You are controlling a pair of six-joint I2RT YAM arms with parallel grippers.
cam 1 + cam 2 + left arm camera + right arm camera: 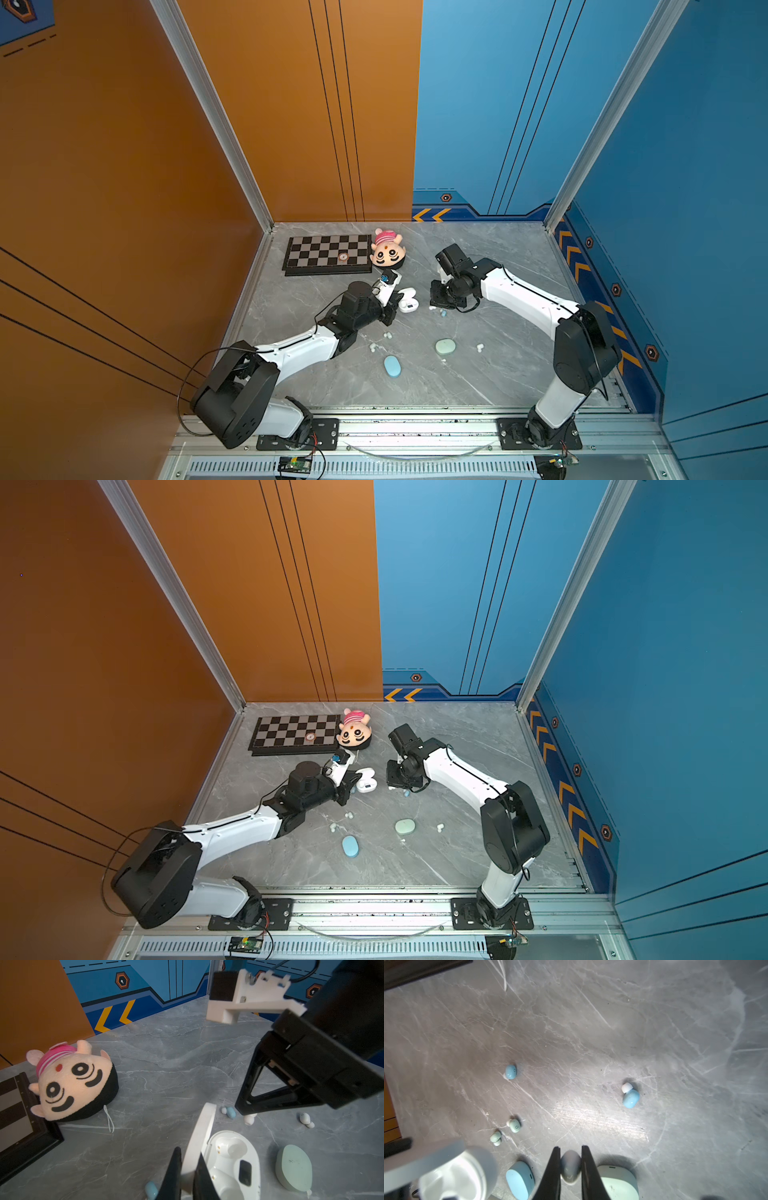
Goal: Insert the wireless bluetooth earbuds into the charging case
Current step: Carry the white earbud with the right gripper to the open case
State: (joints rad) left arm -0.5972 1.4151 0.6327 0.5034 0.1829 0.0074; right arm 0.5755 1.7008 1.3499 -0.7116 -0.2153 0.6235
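Note:
The white charging case [234,1163] is held open above the grey table, both wells bare. My left gripper [188,1152] is shut on its raised lid [202,1126]; both top views show this grip at mid-table [398,301] [356,780]. My right gripper [570,1148] is shut on a white earbud [570,1165], just right of the case [433,306]. Loose earbuds lie around: two light blue [510,1071] [630,1098], two pale green [515,1125] [495,1137], and one white [305,1119].
A closed blue case [392,366] and a closed mint case [445,346] lie nearer the front. A chessboard [328,254] and a plush head [387,248] sit at the back left. Walls enclose the table on three sides.

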